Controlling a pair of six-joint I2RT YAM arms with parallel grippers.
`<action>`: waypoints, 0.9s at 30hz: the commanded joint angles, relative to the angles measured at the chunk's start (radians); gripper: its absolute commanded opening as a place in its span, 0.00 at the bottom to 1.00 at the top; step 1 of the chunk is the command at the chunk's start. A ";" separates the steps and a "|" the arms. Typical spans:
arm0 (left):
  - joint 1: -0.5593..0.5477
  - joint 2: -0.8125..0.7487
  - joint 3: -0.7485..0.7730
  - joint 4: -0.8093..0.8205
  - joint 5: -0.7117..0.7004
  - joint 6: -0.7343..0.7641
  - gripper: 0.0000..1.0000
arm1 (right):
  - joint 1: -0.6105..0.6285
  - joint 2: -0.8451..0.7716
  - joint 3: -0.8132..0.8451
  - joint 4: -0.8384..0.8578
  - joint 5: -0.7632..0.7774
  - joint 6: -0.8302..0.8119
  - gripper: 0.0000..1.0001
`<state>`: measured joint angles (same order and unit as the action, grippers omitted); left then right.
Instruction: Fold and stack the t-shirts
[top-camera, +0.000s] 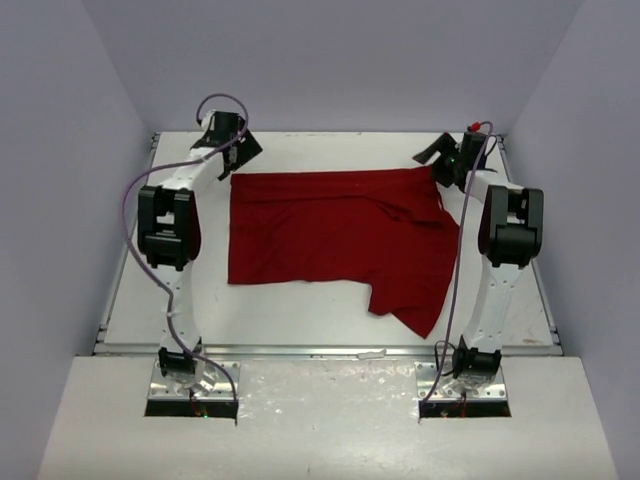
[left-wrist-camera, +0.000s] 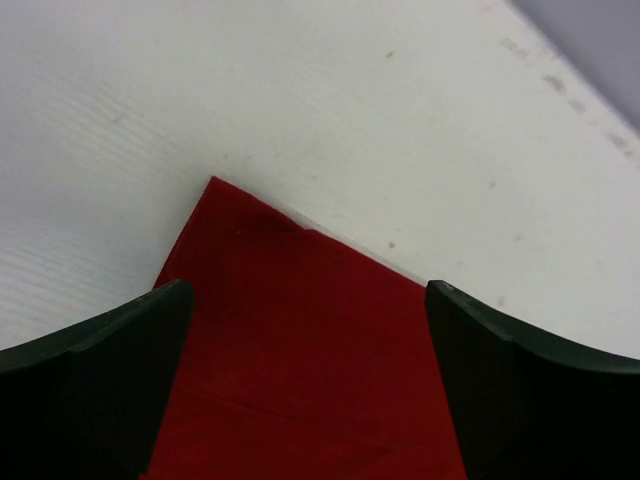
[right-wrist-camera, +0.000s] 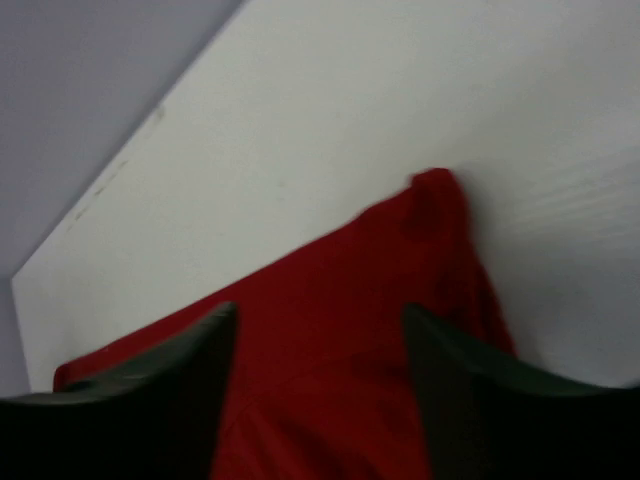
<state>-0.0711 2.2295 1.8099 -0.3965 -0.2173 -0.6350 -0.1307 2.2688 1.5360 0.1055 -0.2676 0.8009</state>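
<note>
By the far corners of the soft, limp red t-shirt, left gripper and right gripper hang open, so I would pinch there.

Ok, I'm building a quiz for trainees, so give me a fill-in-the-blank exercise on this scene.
1. The shirt is plain ____.
2. It lies on a ____ table.
3. The left gripper is ____, above a shirt corner.
Missing words: red; white; open.
</note>
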 joint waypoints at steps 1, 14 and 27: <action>-0.022 -0.299 -0.004 0.041 -0.054 0.058 1.00 | 0.043 -0.170 -0.013 0.283 -0.131 0.078 0.99; -0.131 -1.107 -0.990 0.101 0.071 -0.163 1.00 | 0.143 -0.587 -0.651 0.594 -0.295 0.348 0.99; -0.142 -1.107 -1.232 -0.056 -0.002 -0.262 0.91 | 0.229 -1.555 -0.894 -0.536 0.068 -0.097 0.99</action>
<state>-0.2047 1.1213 0.5751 -0.4732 -0.1684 -0.8726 0.1005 0.7799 0.5785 -0.1402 -0.3019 0.8429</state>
